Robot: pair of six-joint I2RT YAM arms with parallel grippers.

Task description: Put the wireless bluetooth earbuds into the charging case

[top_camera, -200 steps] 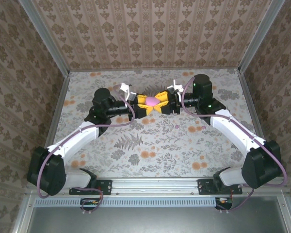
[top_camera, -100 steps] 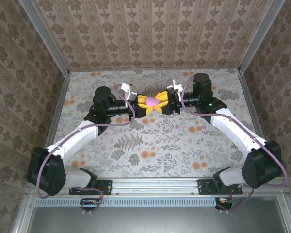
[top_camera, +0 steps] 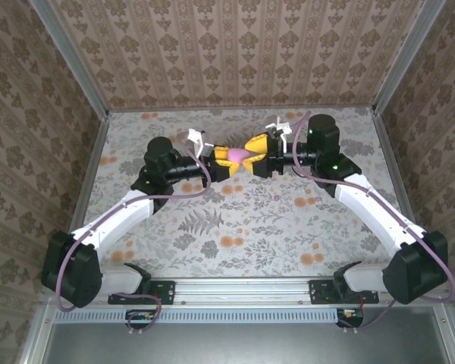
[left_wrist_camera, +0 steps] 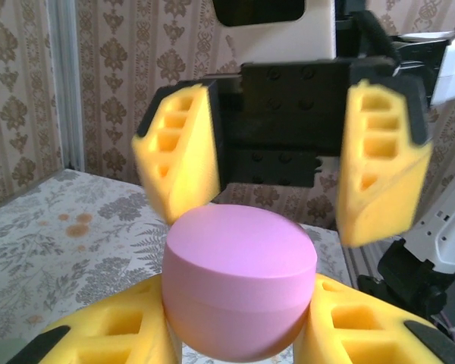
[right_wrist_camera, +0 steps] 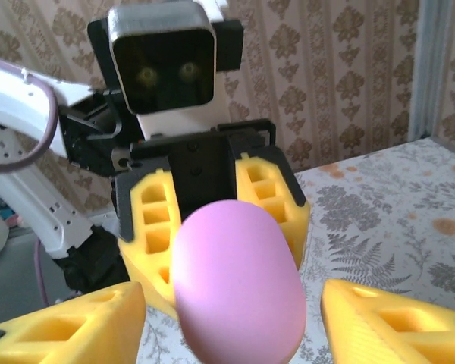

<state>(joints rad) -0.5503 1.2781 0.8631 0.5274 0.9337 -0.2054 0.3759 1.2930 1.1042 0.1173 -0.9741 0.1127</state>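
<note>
Damask-wallpaper walls (top_camera: 235, 45) enclose the floral-cloth desk (top_camera: 235, 224); left tool (top_camera: 230, 161) clamps a pink oval plastic case (top_camera: 238, 155), right tool (top_camera: 253, 152) gapes around the case; tiny pinkish-purple earbud (top_camera: 277, 199) lies near the case

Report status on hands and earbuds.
Left hand shut on smooth pink oval case. Right hand open, not gripping. Tiny pinkish-purple earbud loose on floral table.

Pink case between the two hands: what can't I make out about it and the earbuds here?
- Pink case, inside: both wrist views, its own shell hides whether an earbud sits there.
- Earbud: top view, too small a speck to tell shape or side.
- Left hand, where it presses: left wrist view, the case covers it.
</note>
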